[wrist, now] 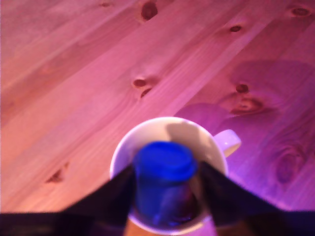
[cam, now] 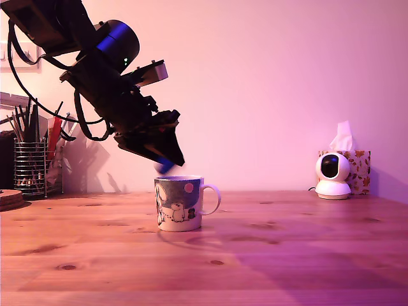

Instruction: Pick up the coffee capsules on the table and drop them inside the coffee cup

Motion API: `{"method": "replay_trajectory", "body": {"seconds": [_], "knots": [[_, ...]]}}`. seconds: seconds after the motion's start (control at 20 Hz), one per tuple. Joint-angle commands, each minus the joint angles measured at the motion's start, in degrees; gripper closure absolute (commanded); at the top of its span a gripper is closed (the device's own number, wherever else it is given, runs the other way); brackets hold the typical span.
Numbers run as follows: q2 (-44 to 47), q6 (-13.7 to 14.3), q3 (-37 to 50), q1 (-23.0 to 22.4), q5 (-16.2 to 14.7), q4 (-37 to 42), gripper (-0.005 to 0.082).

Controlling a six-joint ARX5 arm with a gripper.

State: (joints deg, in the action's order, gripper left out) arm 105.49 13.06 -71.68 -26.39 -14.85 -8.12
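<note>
The coffee cup is a white mug with a grey-blue cartoon print and a pink dot, standing on the wooden table with its handle toward the exterior view's right. My gripper hangs tilted just above its rim, letting go of a blue coffee capsule. In the wrist view the blue capsule sits between the two dark fingers, right over the cup's open mouth. Dark shapes show at the cup's bottom; I cannot tell what they are. No other capsules show on the table.
A wire holder with utensils stands at the exterior view's far left, beside a round wooden piece. At the back right are a small white camera and a patterned tissue box. Bare wooden table surrounds the cup.
</note>
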Motion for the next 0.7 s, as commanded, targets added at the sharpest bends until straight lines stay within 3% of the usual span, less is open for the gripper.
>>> {"method": "replay_trajectory", "body": {"seconds": [0.0, 0.15, 0.5, 0.6, 0.65], "knots": [[1.8, 0.7, -0.4, -0.6, 0.5, 0.9, 0.0153], [1.8, 2.0, -0.4, -0.7, 0.5, 1.1, 0.0153], [1.5, 2.0, -0.4, -0.7, 1.5, 0.7, 0.0154], [0.8, 2.0, -0.4, -0.7, 1.7, 0.4, 0.0218], [0.3, 2.0, -0.4, -0.7, 1.9, 0.3, 0.0309]]}}
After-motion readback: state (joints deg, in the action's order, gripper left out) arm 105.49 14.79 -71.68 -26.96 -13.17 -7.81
